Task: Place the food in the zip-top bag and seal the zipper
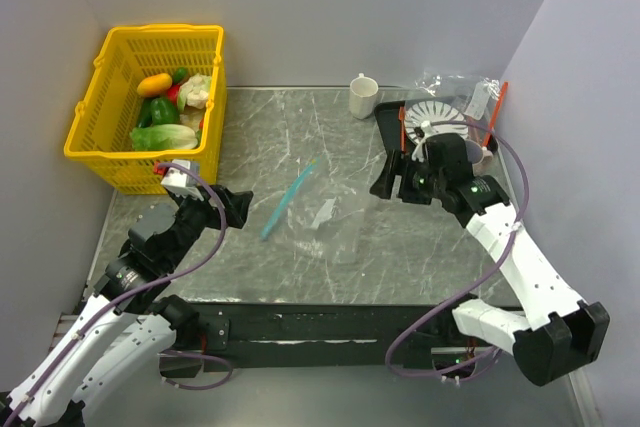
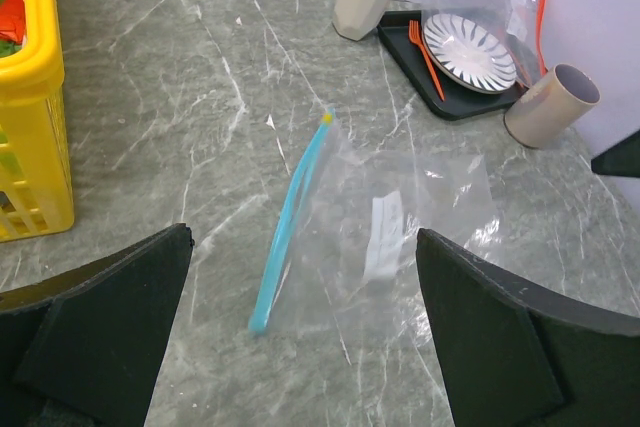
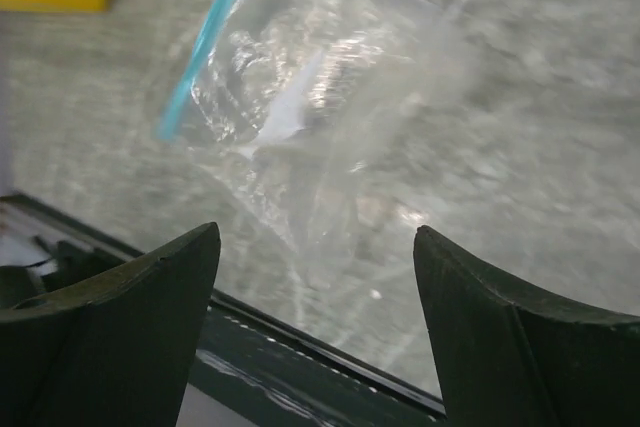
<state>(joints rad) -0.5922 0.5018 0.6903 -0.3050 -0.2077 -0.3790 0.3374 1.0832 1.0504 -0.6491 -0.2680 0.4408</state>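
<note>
Crinkly, see-through zip-top bag lies flat on the grey marbled table, right of the yellow plastic lattice basket, thin teal zipper edge nearest the basket. Left gripper and right gripper are both spread wide, empty.

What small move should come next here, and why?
Probably lower the right gripper onto the bag to hold it. The bag lies flat and empty with its zipper toward the left gripper; both arms' jaws stand open, holding nothing. The food sits in the yellow basket beside the left gripper, so that one seems better kept for fetching.
</note>
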